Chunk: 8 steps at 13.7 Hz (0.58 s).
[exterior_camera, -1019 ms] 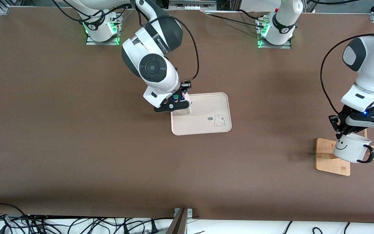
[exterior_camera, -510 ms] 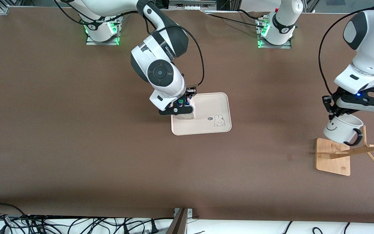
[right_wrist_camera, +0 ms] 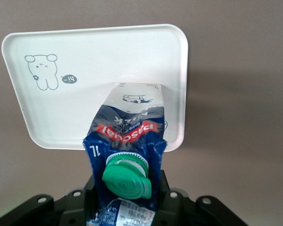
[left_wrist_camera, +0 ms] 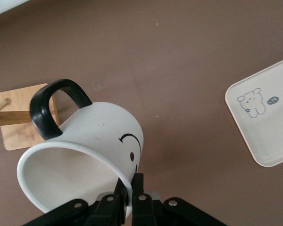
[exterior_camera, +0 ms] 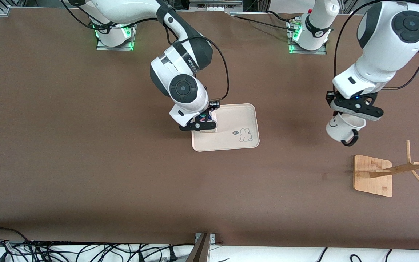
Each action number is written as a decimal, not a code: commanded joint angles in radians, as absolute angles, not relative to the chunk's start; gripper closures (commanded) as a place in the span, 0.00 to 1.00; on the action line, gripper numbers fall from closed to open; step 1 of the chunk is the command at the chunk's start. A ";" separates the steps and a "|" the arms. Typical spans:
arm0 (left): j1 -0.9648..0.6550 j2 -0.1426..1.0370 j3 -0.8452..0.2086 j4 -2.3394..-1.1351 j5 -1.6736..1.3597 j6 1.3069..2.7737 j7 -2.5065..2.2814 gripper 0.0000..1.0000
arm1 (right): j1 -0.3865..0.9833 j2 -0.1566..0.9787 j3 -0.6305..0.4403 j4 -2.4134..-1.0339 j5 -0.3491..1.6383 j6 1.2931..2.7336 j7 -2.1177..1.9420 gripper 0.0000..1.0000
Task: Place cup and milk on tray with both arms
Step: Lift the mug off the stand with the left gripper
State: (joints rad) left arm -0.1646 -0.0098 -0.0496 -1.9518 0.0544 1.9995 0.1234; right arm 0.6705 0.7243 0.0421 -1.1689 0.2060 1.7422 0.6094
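Both arms loaded, milk at tray.
Right gripper (exterior_camera: 203, 123) pinches milk (right_wrist_camera: 128, 141) over tray (exterior_camera: 236, 143); left gripper (exterior_camera: 341, 115) clamps cup (left_wrist_camera: 85, 155) rim, airborne over table.

Left pincer (left_wrist_camera: 127, 190) pinches cup (left_wrist_camera: 85, 155) rim, apparently.

Bare table lies between the tray (exterior_camera: 236, 120) and the wooden rack (exterior_camera: 380, 174); only the rack's prongs stick up.

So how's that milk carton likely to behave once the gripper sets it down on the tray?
The milk looks tall over a small base, so it could tip if nudged. Its paperboard walls probably dent under a hard squeeze by the right gripper. The tray looks smooth; it may slide.
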 commanded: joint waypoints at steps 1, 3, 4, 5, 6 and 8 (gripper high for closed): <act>-0.179 0.090 -0.043 -1.785 -0.027 1.820 0.130 1.00 | 0.678 0.716 0.037 -1.203 0.193 1.772 0.611 0.50; -0.179 0.132 -0.043 -1.712 -0.058 1.743 0.132 1.00 | 0.678 0.715 0.037 -1.207 0.195 1.781 0.611 0.44; -0.179 0.146 -0.051 -1.691 -0.058 1.718 0.132 1.00 | 0.677 0.713 0.037 -1.207 0.202 1.781 0.617 0.07; -0.181 0.156 -0.055 -1.669 -0.060 1.676 0.132 1.00 | 0.675 0.712 0.037 -1.207 0.204 1.779 0.618 0.00; -0.181 0.169 -0.063 -1.646 -0.060 1.637 0.130 1.00 | 0.675 0.710 0.037 -1.207 0.203 1.778 0.620 0.00; -0.179 0.196 -0.066 -1.602 -0.060 1.588 0.129 1.00 | 0.676 0.701 0.037 -1.204 0.202 1.773 0.624 0.00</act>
State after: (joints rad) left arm -0.1758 0.1497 -0.0648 -1.6868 -0.0437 1.6550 0.1242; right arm 0.6705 0.7239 0.0413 -1.1923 0.2057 1.7684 0.6095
